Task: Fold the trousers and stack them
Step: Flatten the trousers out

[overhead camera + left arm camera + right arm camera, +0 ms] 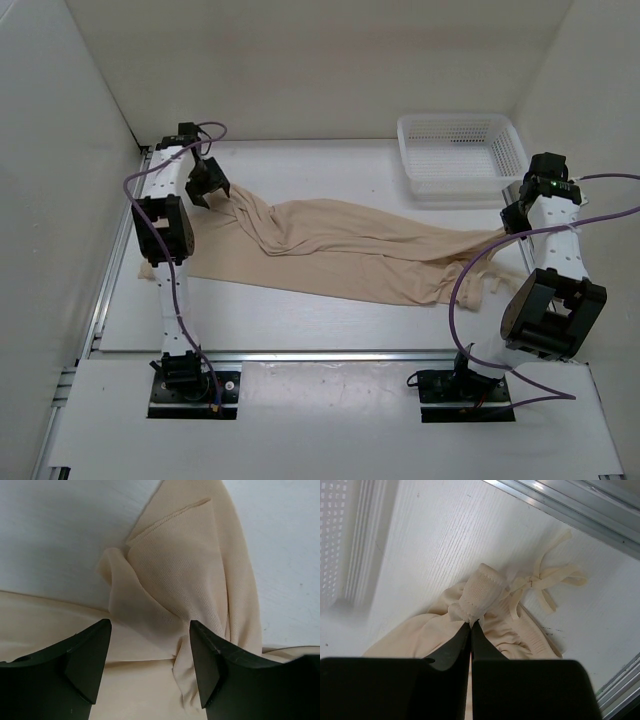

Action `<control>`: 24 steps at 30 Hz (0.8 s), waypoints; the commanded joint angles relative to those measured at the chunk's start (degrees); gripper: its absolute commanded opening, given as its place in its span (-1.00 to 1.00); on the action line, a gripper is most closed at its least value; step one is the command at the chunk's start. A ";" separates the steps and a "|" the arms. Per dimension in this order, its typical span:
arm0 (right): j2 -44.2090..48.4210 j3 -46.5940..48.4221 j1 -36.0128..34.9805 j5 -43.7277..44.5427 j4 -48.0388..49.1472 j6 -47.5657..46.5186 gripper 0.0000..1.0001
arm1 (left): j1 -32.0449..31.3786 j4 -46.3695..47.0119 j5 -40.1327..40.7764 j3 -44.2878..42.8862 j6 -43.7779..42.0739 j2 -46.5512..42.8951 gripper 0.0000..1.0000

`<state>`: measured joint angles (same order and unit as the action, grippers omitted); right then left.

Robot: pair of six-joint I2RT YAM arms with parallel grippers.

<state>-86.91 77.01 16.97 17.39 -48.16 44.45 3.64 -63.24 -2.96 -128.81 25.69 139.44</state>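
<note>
The beige-tan trousers (340, 250) lie stretched across the white table, leg ends at the left, waistband at the right. My left gripper (208, 186) is open just above a bunched leg end (175, 575), with cloth between and below its fingers (207, 655). My right gripper (512, 222) is shut on a pinch of the elastic waistband (480, 595) and holds it a little off the table. The tied drawstring (542, 582) lies on the table beside the waistband.
A white plastic mesh basket (460, 152) stands at the back right, close behind my right arm; its wall shows in the right wrist view (340, 540). White walls enclose the table. A metal rail (330, 355) runs along the near edge.
</note>
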 commanded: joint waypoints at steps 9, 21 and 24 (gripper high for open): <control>0.52 0.51 0.08 -0.34 0.79 -0.68 -1.00 | -0.04 -1.88 0.32 -5.84 3.04 -0.11 -0.52; 1.04 -0.55 0.08 -1.39 0.79 -1.20 -1.00 | 0.49 -1.27 -0.64 -1.63 1.82 -4.17 -0.13; 1.04 -0.55 0.08 -1.39 0.79 -1.20 -1.00 | 0.49 -0.22 -0.64 -1.09 1.82 -2.69 -0.11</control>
<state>-86.91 76.71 16.97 16.08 -47.99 44.10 3.81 -64.23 -3.16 -130.80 27.83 139.65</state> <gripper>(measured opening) 0.004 0.440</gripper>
